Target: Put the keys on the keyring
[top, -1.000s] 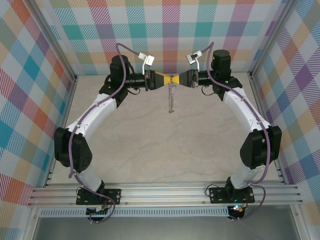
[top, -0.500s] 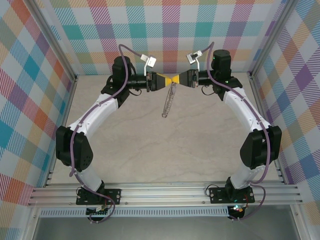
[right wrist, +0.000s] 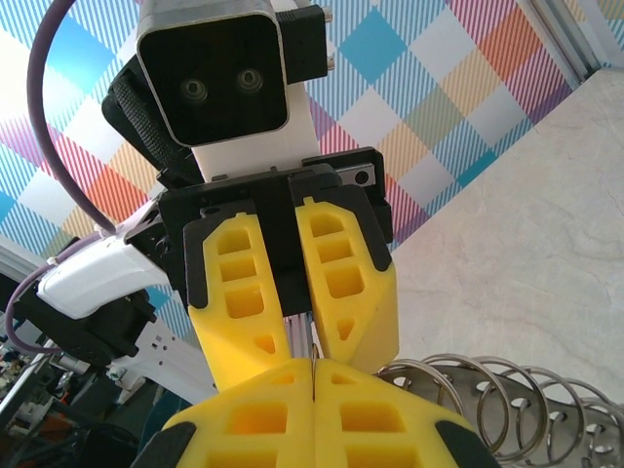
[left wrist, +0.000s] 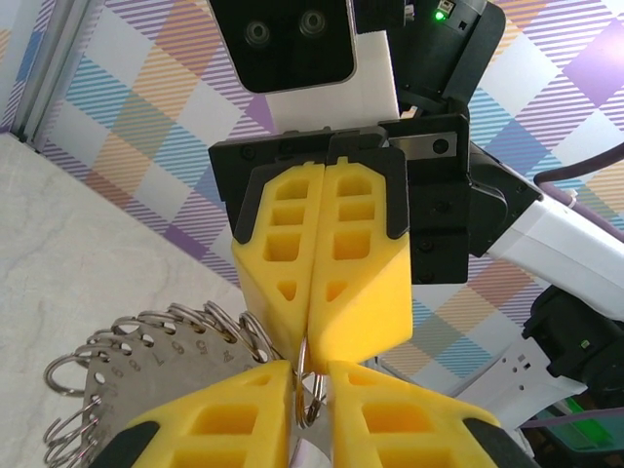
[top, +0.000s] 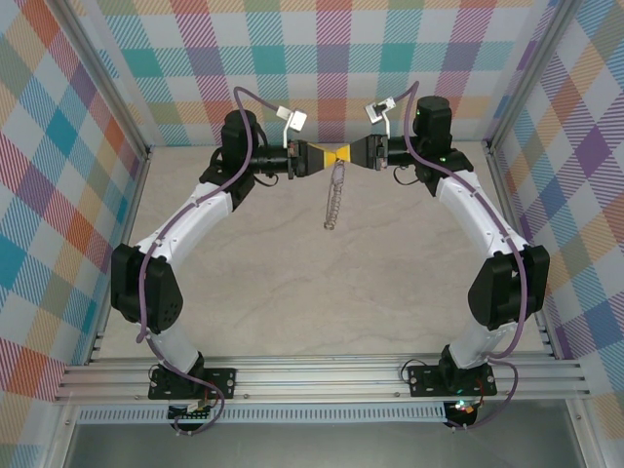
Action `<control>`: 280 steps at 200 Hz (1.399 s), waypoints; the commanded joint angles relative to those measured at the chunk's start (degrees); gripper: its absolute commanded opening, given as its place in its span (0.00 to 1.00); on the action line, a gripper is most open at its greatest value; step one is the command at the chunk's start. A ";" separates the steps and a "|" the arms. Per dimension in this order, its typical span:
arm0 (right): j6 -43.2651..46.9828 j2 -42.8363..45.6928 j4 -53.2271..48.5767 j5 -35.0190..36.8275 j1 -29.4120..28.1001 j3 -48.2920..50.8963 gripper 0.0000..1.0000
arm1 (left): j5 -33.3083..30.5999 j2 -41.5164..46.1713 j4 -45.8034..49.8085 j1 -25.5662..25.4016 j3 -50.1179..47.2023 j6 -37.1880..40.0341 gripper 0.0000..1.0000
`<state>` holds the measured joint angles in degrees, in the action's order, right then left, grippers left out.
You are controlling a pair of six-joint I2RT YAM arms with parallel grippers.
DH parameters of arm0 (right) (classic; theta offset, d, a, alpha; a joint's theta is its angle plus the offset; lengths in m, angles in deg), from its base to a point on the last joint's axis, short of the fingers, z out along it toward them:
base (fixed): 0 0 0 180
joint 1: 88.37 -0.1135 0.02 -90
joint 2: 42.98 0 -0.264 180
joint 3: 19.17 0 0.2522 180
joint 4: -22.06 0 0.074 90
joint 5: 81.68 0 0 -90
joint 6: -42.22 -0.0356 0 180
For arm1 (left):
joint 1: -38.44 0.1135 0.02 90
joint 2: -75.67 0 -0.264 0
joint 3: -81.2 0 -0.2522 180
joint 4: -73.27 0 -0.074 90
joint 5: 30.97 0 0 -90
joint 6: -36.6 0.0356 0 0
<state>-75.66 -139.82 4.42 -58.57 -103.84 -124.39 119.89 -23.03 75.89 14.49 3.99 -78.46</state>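
Observation:
At the back of the table my two grippers meet tip to tip above the surface. The keyring (top: pixel 334 195), a grey metal plate (left wrist: pixel 146 385) edged with several wire rings (right wrist: pixel 507 400), hangs below them. My right gripper (top: pixel 344 156) (right wrist: pixel 314 369) is shut on one small ring (left wrist: pixel 319 405) of it. My left gripper (top: pixel 329 156) (left wrist: pixel 310 390) faces it, jaws a narrow gap apart with that small ring in the gap. A pale sliver shows deeper in the gap, and I cannot tell what it is. The keys are hidden.
The cream marbled table (top: pixel 322 292) lies well below the grippers. Checked fabric walls (top: pixel 331 58) close the back and both sides. An aluminium rail (top: pixel 322 375) with the arm bases runs along the near edge.
My left gripper has edged right toward the right gripper and its jaws have narrowed. The hanging keyring swung to the left and back. The right arm has stayed still.

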 commanded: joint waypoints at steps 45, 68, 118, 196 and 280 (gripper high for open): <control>0.43 0.07 2.40 -0.96 -0.36 0.29 0.00 | -0.45 -1.50 -6.57 -0.92 -0.18 -3.10 0.00; -1.05 0.23 3.19 0.17 -0.05 -0.30 0.13 | -1.73 -1.43 -9.44 -1.04 -1.36 -4.68 0.00; -10.94 6.08 16.41 7.57 7.14 9.03 0.50 | -7.15 -1.13 -18.38 -0.92 -3.78 -11.33 0.00; -9.37 12.88 22.94 17.93 6.65 24.73 0.51 | -6.94 -2.82 -30.51 -1.09 -4.46 -20.56 0.00; -0.95 14.35 19.54 23.87 -1.84 21.75 0.63 | -8.48 -1.95 -31.57 -1.95 -4.91 -24.60 0.00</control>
<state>-80.45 -126.29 23.72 -36.78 -104.62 -99.91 112.15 -25.65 48.90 13.53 -0.49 -101.41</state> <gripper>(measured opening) 0.625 0.048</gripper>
